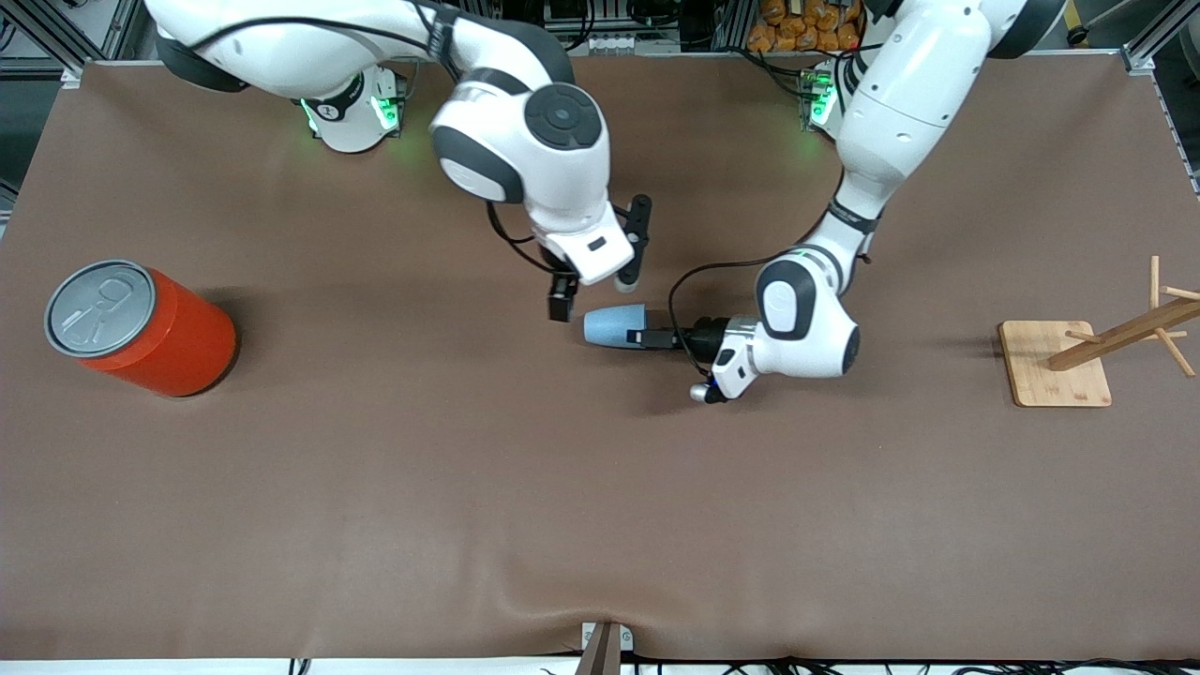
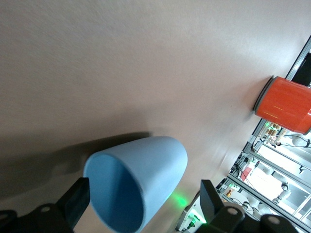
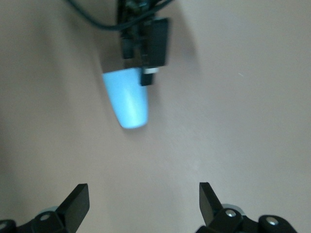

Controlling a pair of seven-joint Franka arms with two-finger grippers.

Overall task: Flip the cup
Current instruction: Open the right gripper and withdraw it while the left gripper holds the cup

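Left gripper (image 1: 647,337) is lying level, open around the small light-blue tapered plastic cup (image 1: 613,326) sideways – right gripper (image 1: 597,293) is hanging spread above

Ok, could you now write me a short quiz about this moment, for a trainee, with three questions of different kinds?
1. Which gripper is at the open end of the cup?
A. the left gripper
B. the right gripper
C. neither of them

2. True or false: the cup stands upright on the table.

3. Fill in the missing word: the right gripper, which hangs over the table close to the cup, is ____.

Key
1. A
2. False: the cup is on its side, with its closed base toward the right arm's end of the table.
3. open
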